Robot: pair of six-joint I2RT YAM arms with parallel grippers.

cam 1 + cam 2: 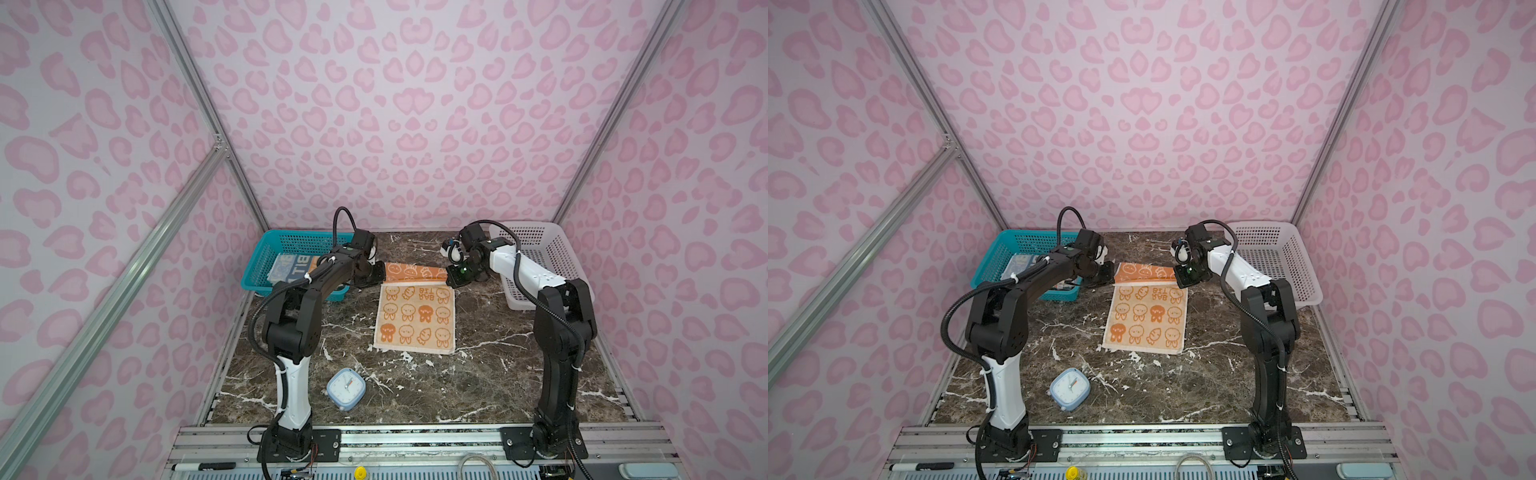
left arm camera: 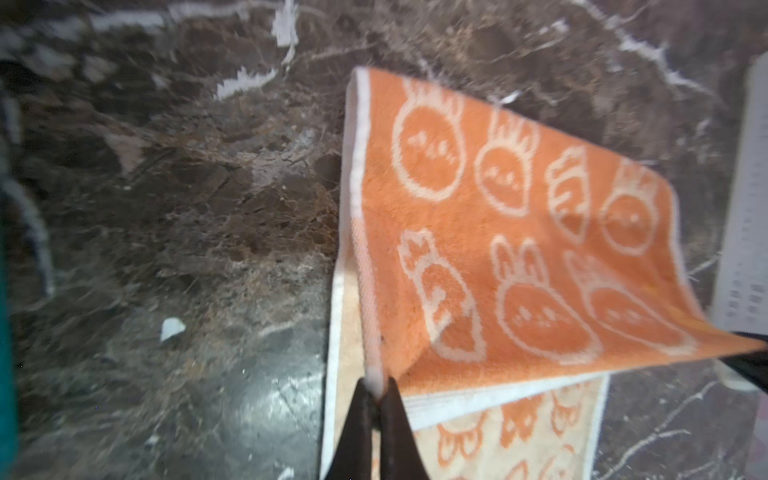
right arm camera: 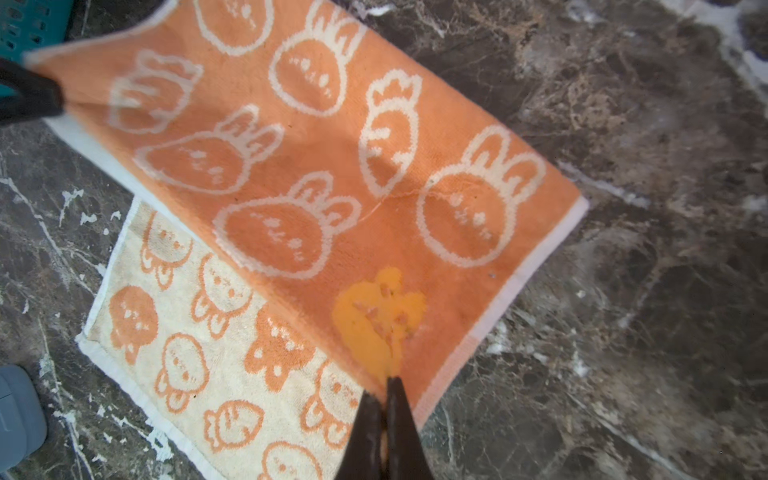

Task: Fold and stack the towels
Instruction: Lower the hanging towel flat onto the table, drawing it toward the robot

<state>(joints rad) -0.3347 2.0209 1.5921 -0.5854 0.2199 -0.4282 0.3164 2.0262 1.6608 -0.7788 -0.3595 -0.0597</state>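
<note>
Left jaws: fully closed, pinching the far-left corner of the orange-and-cream towel [image 1: 415, 316] at its white hem. The left wrist view shows the hem [image 2: 376, 376] nipped right between the tips.

Right jaws: fully closed as well, pinching the far-right corner of the same towel [image 3: 332, 166], just inside the white border.

Towel sits mid-tabletop [image 1: 498, 365], between the two arms. The near part lies flat with the cream side up, rabbit and carrot prints showing. The far strip is lifted off the surface and turned over so its orange side [image 1: 1144, 272] faces up. That strip is held stretched between the two sets of jaws in both top views. In the left wrist view the raised orange flap [image 2: 519, 249] overhangs the cream part beneath it.

Left arm [image 1: 291, 316] reaches in from the left, crossing in front of the teal basket [image 1: 266, 249]. Right arm [image 1: 561, 316] reaches in from the right, in front of the white basket [image 1: 552, 249].

A second towel with "BIT" lettering [image 1: 299, 266] lies inside the teal basket at far left, partly hidden by the left arm. Can't tell how it's folded.

A small blue clock [image 1: 346, 388] sits on the near part of the tabletop, well apart from the orange-and-cream towel.
</note>
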